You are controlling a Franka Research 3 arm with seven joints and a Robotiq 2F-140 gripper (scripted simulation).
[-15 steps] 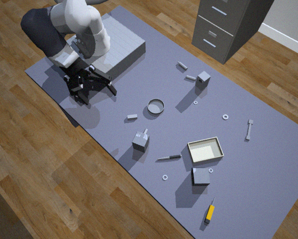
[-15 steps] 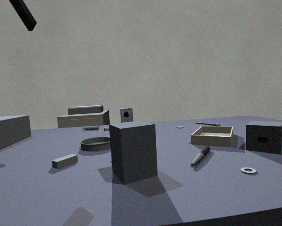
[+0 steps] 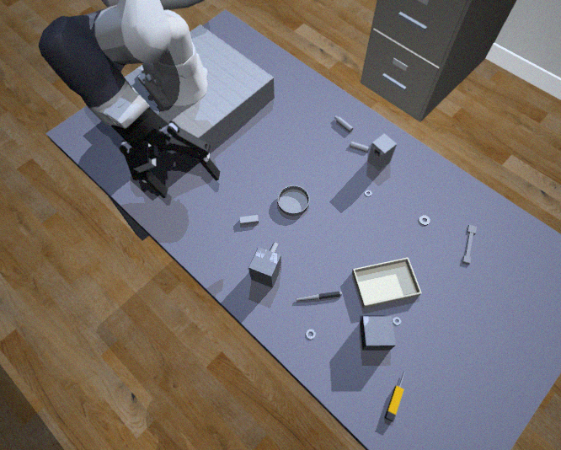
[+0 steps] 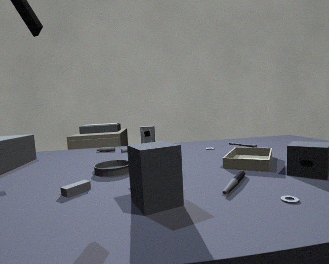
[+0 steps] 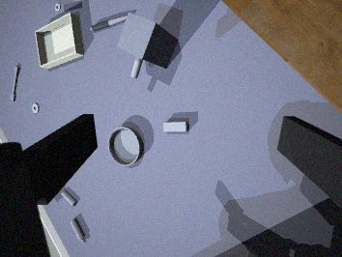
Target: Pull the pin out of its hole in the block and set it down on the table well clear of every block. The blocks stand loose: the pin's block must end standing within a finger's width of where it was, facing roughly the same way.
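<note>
The pin's block is a grey cube near the mat's front edge. The short grey pin sticks out of its far side. In the wrist view the block is at the top, with the pin jutting toward me. In the exterior view the block hides the pin. My gripper hovers high over the mat's left part, far from the block, open and empty. Its fingers frame the wrist view, and one finger shows in the exterior view.
A ring dish and a small bar lie between the gripper and the block. Two more blocks, a tray, a punch, loose pins, washers and a yellow screwdriver lie to the right. A large slab sits behind the gripper.
</note>
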